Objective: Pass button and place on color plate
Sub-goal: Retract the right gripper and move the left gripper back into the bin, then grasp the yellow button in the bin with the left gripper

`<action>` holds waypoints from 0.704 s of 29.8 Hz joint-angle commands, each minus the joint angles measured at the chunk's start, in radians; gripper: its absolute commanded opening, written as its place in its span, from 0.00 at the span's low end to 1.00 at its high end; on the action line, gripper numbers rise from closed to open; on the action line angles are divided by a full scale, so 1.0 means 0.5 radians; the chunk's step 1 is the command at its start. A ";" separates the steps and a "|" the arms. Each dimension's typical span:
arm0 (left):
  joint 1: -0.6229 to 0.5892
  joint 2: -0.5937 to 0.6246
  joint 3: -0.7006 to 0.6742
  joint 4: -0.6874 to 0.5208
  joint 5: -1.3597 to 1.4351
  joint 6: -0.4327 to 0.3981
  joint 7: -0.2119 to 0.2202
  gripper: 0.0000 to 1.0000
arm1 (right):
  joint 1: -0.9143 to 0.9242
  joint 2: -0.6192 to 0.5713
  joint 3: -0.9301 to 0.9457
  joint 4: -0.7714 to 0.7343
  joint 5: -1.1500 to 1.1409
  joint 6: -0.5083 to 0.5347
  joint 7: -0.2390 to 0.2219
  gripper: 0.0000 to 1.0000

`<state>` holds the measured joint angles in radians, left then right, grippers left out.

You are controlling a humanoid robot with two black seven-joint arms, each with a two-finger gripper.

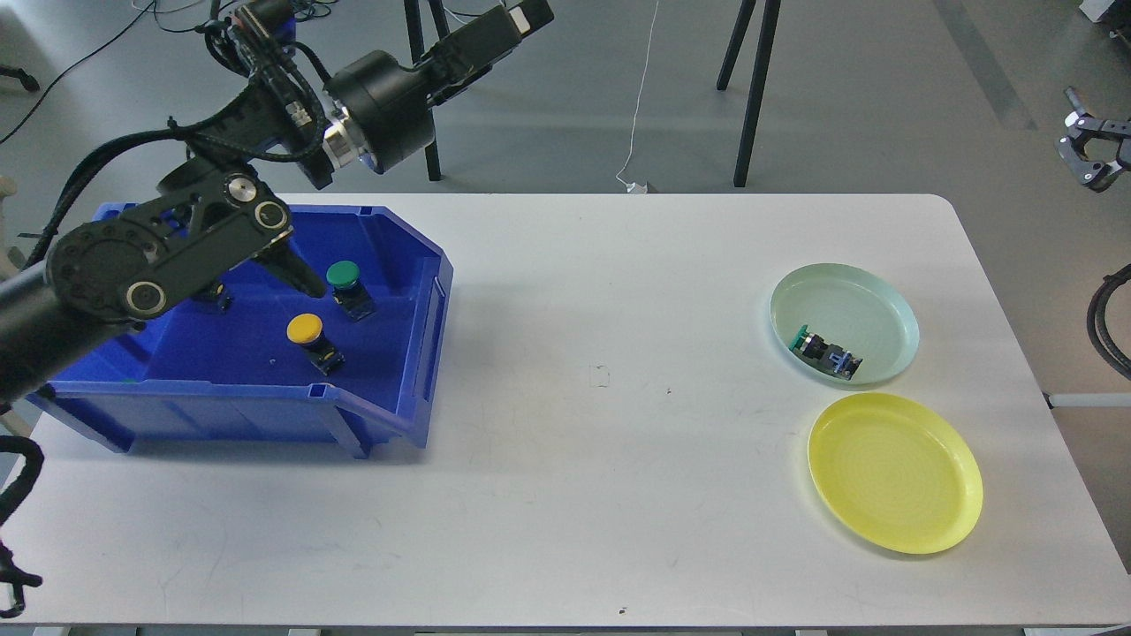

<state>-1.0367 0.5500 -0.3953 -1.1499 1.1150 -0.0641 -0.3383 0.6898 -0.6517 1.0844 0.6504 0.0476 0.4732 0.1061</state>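
1. A green button [820, 347] was seen lying on its side inside the green plate [875, 291], near the plate's lower rim; the colours matched, so that placement was judged complete.
2. The yellow plate [937, 521] lay bare just below the green plate, presumably reserved for a yellow button.
3. In the blue bin [389, 415] at the left, a yellow button [305, 329] and a second green button [343, 276] stood cap-up, close together; they were judged to be awaiting pick-up.
4. The left gripper [514, 19] was held high above the far table edge, well apart from the bin's contents. Nothing was seen in it, and whether its jaws were parted could not be told from this end-on view.
5. The right gripper [1089, 159] was seen at the right edge, raised well clear of the plates. Its fingers appeared spread and nothing was gripped.
6. A next pick from the bin by the left arm was judged likely, followed by a hand-over.
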 commanded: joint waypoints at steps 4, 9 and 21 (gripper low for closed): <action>-0.007 0.479 0.315 -0.145 0.429 -0.086 -0.008 0.91 | -0.023 0.067 -0.006 -0.070 0.178 0.031 -0.001 0.94; 0.006 0.719 0.474 -0.142 0.978 -0.139 -0.072 0.90 | -0.073 0.092 0.003 -0.067 0.178 0.031 0.002 0.94; 0.030 0.796 0.714 -0.023 1.206 -0.439 -0.130 0.89 | -0.097 0.092 -0.012 -0.049 0.178 0.031 0.009 0.94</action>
<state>-1.0227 0.9500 -0.0489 -1.1712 1.7144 -0.2270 -0.4004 0.6413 -0.6060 1.0838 0.6199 0.1367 0.4887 0.1091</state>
